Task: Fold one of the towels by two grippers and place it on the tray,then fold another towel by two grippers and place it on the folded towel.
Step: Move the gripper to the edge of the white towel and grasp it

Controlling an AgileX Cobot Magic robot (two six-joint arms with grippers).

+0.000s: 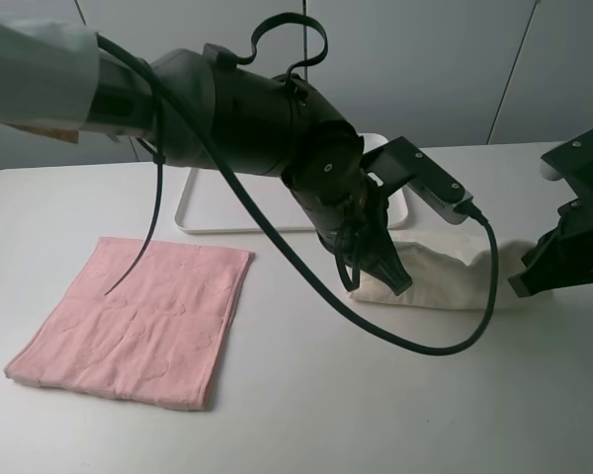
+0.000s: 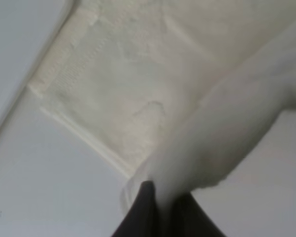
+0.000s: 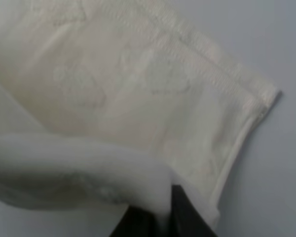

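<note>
The cream-white towel [image 1: 445, 272] lies on the table at the right, partly folded over itself. My left gripper [image 1: 395, 277] is shut on its left corner, with cloth pinched between the black fingers [image 2: 143, 212]. My right gripper [image 1: 526, 281] is shut on its right end; a fold of towel [image 3: 89, 168] rises from the fingers [image 3: 185, 212] over the layer beneath. The pink towel [image 1: 138, 321] lies flat at the left front, untouched. The white tray [image 1: 212, 202] sits at the back, mostly hidden behind my left arm.
The white table [image 1: 306, 415] runs to a pale wall at the back. My left arm and its black cable [image 1: 277, 247] cross above the tray and the table's middle.
</note>
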